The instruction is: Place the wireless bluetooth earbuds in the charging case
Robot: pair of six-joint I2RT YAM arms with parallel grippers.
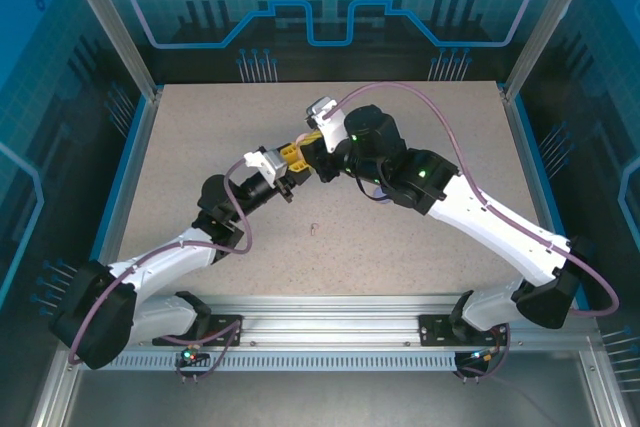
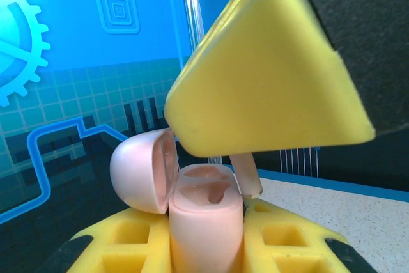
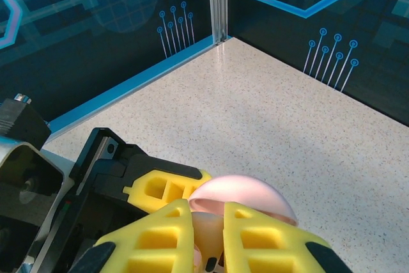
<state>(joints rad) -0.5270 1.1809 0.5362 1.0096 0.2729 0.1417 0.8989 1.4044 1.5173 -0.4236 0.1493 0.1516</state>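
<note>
left gripper (image 2: 206,247): yellow fingers pressed onto both sides of the pink case (image 2: 204,218), holding it upright. Case is open, its lid (image 2: 142,169) hinged back to one side with the hollow facing the case. Two moulded pockets are visible in the top of the case

right gripper (image 3: 208,217): sits directly above the case, fingers drawn nearly together and pinching a pale pink earbud (image 2: 248,177). Only the stem pokes out under the finger, slanting down toward the case rim on the side away from the lid. The stem tip is right at the rim. Can't tell whether it touches or has entered a pocket

right wrist view: the lid shows as a pink dome just past the fingertips. The left gripper's black body and one yellow finger sit off to the side of the case

top view: both grippers meet over the middle of the table (image 1: 200,147), with the case mostly hidden between them. One small pale speck (image 1: 316,230) lies on the table, well apart from the case, toward the arm bases. Too small to say what it is
</note>
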